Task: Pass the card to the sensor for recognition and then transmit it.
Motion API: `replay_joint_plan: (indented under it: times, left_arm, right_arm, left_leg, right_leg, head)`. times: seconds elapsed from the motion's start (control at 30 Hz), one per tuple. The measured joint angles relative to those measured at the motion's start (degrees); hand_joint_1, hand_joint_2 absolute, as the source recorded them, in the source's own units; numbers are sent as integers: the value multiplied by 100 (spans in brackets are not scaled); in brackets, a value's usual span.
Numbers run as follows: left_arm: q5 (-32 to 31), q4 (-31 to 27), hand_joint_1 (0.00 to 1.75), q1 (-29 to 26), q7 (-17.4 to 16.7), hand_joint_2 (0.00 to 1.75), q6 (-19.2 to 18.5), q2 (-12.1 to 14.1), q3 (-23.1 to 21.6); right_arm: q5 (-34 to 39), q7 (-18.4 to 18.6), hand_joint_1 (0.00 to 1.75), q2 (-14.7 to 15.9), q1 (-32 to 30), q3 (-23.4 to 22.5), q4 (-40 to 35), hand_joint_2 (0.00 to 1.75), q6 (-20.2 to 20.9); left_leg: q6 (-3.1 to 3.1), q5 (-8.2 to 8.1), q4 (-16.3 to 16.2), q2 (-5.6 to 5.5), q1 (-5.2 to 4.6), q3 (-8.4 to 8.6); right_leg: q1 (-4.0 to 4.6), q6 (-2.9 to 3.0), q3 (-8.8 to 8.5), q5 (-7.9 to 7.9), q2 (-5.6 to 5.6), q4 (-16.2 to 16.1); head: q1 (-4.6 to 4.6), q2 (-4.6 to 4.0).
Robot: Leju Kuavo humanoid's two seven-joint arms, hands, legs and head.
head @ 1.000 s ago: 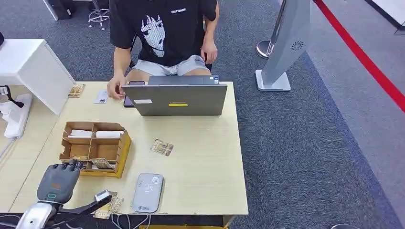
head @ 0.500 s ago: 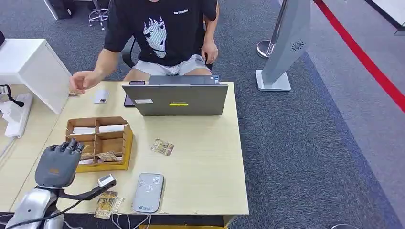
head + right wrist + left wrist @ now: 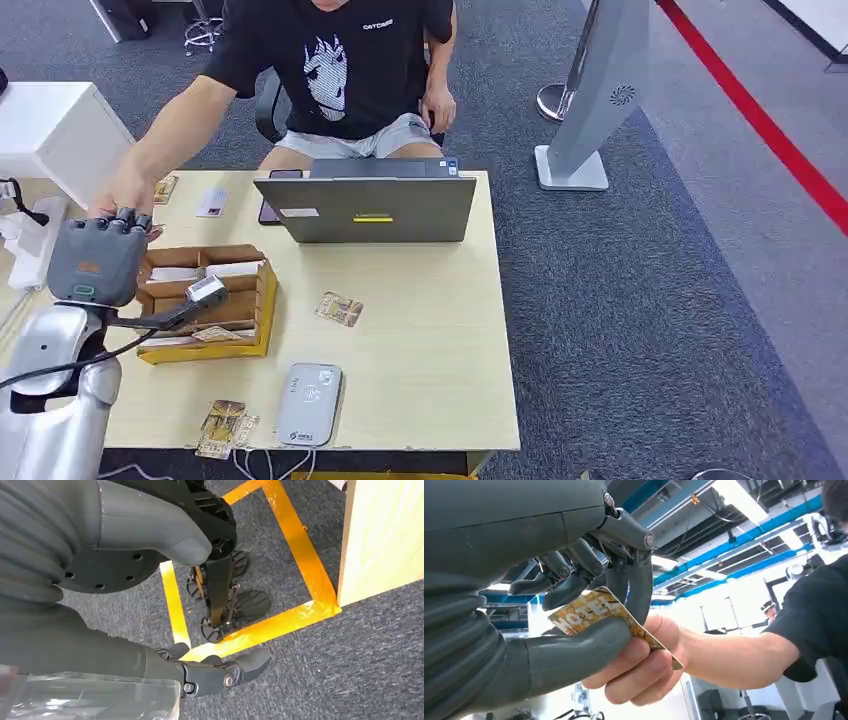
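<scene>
My left hand (image 3: 95, 262) is raised over the table's left side, beyond the cardboard tray (image 3: 262, 290). In the left wrist view it (image 3: 589, 580) pinches a yellow patterned card (image 3: 589, 611) between the thumb and the fingers. A person's hand (image 3: 644, 665) grips the same card from the other end, and it meets my hand (image 3: 125, 195) in the head view. The grey card sensor (image 3: 309, 403) lies flat near the table's front edge. My right hand (image 3: 215, 672) hangs beside the table over the carpet and holds nothing.
A grey laptop (image 3: 370, 208) stands at the back of the table in front of the seated person. One loose card (image 3: 339, 308) lies mid-table and more cards (image 3: 222, 428) lie at the front edge. A white box (image 3: 60, 140) sits at the left.
My left hand rose from beside the sensor up and away past the tray. The person's hand reached across from the laptop side and took hold of the card.
</scene>
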State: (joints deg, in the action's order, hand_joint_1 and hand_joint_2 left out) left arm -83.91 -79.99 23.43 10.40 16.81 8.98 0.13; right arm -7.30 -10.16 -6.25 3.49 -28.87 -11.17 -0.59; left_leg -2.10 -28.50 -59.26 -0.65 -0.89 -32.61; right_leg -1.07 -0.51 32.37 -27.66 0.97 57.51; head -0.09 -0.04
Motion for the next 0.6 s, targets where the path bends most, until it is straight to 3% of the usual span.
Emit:
replay_joint_plan:
  times: [0.07,0.1,0.47,0.5,0.6]
  left_arm:
    - [2,175,175,134,-6,175,-9,-2,0]
    - [2,252,61,197,-9,175,-7,-2,0]
    - [-33,719,61,380,-24,175,114,-96,-48]
    - [-33,730,0,380,-24,175,114,-98,-52]
    - [-31,756,0,381,-24,175,118,-107,-66]
  right_arm:
    - [-30,7,0,-6,3,0,0,175,0]
    - [-39,9,0,-9,8,0,0,175,2]
    - [-50,11,0,-59,24,0,0,175,7]
    - [-50,11,0,-61,25,0,0,175,7]
    - [-50,13,0,-61,24,0,0,175,7]
  left_leg:
    - [0,0,0,0,0,0]
    - [0,0,0,0,0,0]
    - [0,0,-1,0,-1,-1]
    - [0,0,0,1,-1,-1]
    - [0,0,0,0,-1,-1]
  right_leg:
    - [0,0,0,0,-1,0]
    - [0,0,0,0,-1,0]
    - [0,-1,0,0,-1,0]
    - [0,0,1,0,-1,0]
    - [0,0,1,0,-1,0]
  head:
    - [2,0]
    - [0,0]
    - [0,0]
    - [2,0]
    - [2,0]
